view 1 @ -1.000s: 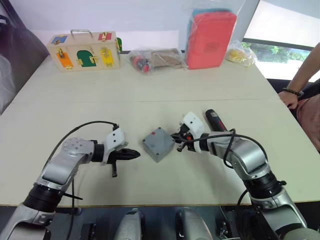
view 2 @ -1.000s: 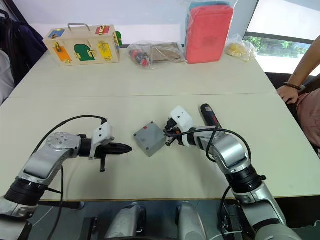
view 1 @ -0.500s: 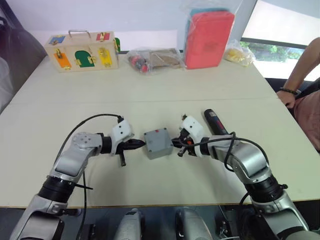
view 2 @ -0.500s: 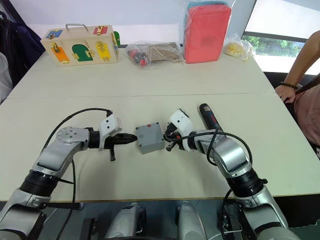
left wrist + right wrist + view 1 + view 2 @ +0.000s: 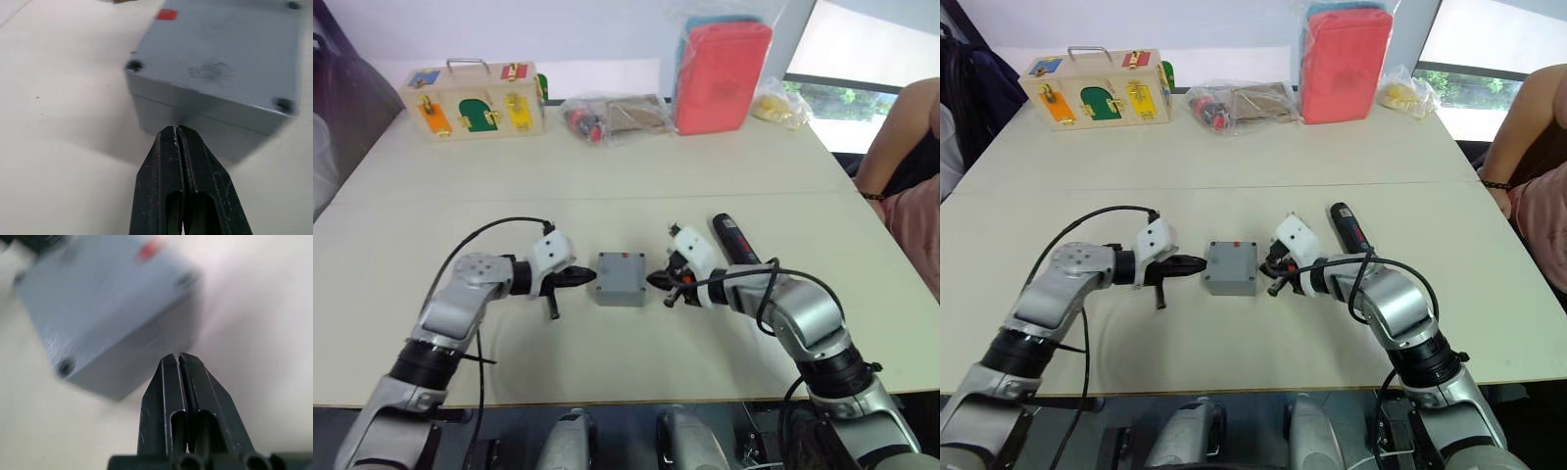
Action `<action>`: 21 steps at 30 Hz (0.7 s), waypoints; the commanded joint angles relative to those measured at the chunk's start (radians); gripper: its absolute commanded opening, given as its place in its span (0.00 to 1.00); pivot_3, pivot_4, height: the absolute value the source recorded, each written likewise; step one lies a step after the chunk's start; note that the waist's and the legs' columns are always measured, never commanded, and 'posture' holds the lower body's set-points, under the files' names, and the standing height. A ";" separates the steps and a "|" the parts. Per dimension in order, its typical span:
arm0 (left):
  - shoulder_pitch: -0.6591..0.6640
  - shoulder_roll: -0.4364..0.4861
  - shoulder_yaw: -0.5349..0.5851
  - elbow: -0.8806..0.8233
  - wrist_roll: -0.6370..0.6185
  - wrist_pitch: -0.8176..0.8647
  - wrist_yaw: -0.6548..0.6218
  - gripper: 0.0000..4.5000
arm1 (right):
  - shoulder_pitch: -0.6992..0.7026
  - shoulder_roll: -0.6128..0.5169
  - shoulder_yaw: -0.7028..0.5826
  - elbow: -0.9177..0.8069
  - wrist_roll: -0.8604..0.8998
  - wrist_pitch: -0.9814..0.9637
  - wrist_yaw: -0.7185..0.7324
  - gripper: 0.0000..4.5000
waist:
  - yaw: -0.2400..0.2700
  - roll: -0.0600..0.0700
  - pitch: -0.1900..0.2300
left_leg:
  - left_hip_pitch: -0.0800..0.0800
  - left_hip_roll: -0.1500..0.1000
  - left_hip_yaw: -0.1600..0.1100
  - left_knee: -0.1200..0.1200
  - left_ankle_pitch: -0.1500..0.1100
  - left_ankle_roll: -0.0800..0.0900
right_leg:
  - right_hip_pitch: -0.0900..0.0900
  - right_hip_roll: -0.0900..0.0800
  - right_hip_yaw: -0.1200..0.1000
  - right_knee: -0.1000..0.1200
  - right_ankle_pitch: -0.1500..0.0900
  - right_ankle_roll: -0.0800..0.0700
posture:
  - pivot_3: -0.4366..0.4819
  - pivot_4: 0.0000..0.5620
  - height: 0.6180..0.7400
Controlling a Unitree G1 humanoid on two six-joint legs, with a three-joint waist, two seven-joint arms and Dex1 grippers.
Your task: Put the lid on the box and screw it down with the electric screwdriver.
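Since the earlier frames, both grippers have closed in on the small square grey plastic box (image 5: 622, 278) and it has turned from a skewed diagonal to sit square-on between them on the pale beige table (image 5: 607, 186). Flat grey lid (image 5: 220, 58) with corner screw holes sits on top of the box, a small red mark near its far edge. Left gripper (image 5: 587, 278): fingers pressed together, holding nothing, tip at the box's left wall; contact cannot be confirmed. Right gripper (image 5: 653, 281): fingers likewise pressed together and empty, tip at the box's right wall. Black cylindrical electric screwdriver (image 5: 734, 240) lies flat on the table to the right of the box, just behind the right gripper. Beyond the box, at the table's far edge: wooden latch box with coloured doors (image 5: 478, 100), clear bag of small parts (image 5: 617, 116), red padded case in plastic wrap (image 5: 722, 73). Person's arm (image 5: 901, 137) at the right of the table.
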 commanded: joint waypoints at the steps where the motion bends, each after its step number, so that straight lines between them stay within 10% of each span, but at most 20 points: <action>1: 0.000 0.043 0.090 -0.139 -0.095 0.080 -0.008 0.00 | -0.050 0.007 -0.088 0.061 -0.021 -0.074 -0.038 0.01 | 0.002 0.000 0.000 | 0.000 0.000 0.000 0.000 0.000 0.000 | 0.000 0.000 0.000 0.000 0.000 0.000 | 0.48 0.27 0.92; 8: -0.044 0.066 0.131 -0.249 -0.158 0.153 0.022 0.00 | -0.105 0.024 -0.081 0.240 -0.062 -0.172 -0.032 0.42 | 0.001 0.000 0.000 | 0.000 0.000 0.001 0.000 0.000 0.000 | 0.000 0.000 0.000 0.000 0.000 0.000 | 0.48 0.27 0.92; 21: -0.105 0.027 0.092 -0.279 -0.172 0.172 0.081 0.00 | -0.154 0.069 -0.079 0.455 -0.110 -0.314 -0.004 0.42 | -0.001 0.000 0.000 | 0.000 0.000 0.001 0.000 0.000 -0.001 | 0.000 0.000 0.000 0.001 0.000 0.000 | 0.48 0.27 0.92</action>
